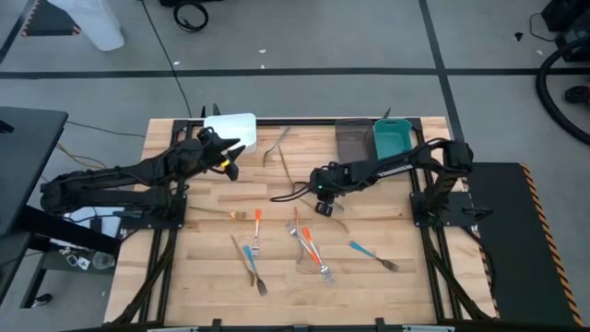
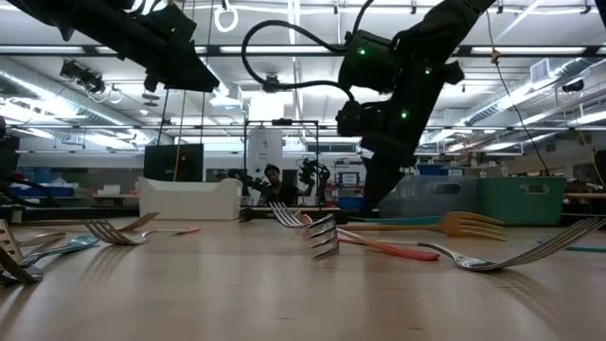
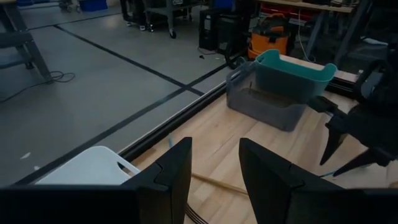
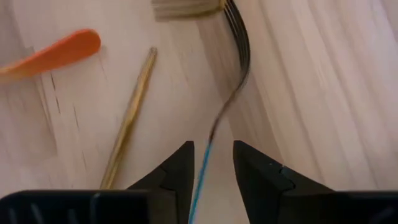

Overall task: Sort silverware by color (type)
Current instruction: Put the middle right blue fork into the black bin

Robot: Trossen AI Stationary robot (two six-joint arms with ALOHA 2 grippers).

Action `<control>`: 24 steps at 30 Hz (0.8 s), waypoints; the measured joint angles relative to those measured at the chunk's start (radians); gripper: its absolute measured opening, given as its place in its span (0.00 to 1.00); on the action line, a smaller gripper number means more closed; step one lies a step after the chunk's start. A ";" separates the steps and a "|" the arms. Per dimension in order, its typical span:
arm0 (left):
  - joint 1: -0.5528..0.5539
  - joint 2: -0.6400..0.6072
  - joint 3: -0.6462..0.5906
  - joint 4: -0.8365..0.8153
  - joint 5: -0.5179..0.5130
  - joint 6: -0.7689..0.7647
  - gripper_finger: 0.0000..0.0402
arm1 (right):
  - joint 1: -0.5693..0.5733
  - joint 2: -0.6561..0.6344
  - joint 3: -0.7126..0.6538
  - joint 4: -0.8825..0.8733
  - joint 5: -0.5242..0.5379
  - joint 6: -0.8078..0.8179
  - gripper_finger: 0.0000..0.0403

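On the pale wood-plank table point(image 1: 387, 286), nearest the front edge, the silverware lies scattered: a blue-handled fork point(image 1: 253, 268) toward the left, an orange-handled fork point(image 1: 315, 257) mid-front crossing other pieces, another blue-handled fork point(image 1: 372, 254) to the right, and a small orange fork point(image 1: 257, 224) a little further back. Low view shows forks lying flat across the boards, tines of one fork point(image 2: 322, 237) raised, an orange handle point(image 2: 398, 250) beside it, a gold fork point(image 2: 464, 224) behind. Mid-table, right gripper point(image 1: 323, 199) hangs low over the wood; its wrist view shows fingers slightly apart with a thin blue-handled fork point(image 4: 217, 124) running up between them, whether they touch it cannot be told; a gold handle point(image 4: 127, 124) and an orange handle tip point(image 4: 53, 53) lie beside on the grain. Left gripper point(image 1: 229, 159) sits higher up, back-left, just in front of the white bin point(image 1: 235, 126), fingers apart, nothing between them. A gold utensil and a silver-grey fork lie on bare wood between the white bin and the grey bin point(image 1: 353, 138); the teal bin point(image 1: 392, 138) stands touching the grey one at the back right edge. Beyond the table: grey floor with dark taped lines point(image 1: 304, 72), black cables, a dark stand at each side. Low view looks into a workshop hall with ceiling strip lights point(image 2: 284, 52), shelving, other robot rigs, and a person point(image 2: 275, 185) seated far back. Left wrist view shows an orange shop vacuum point(image 3: 270, 34) and carts on the floor behind the bins.
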 joint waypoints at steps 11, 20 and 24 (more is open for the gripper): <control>-0.001 0.000 -0.001 0.001 -0.001 -0.008 0.35 | 0.006 0.053 -0.006 0.076 0.055 -0.024 0.27; -0.003 0.000 -0.001 -0.006 0.000 0.000 0.35 | 0.007 0.076 -0.011 0.084 0.050 -0.017 0.18; -0.003 0.000 -0.001 -0.006 0.000 0.000 0.35 | 0.006 0.074 -0.011 0.074 0.040 -0.013 0.11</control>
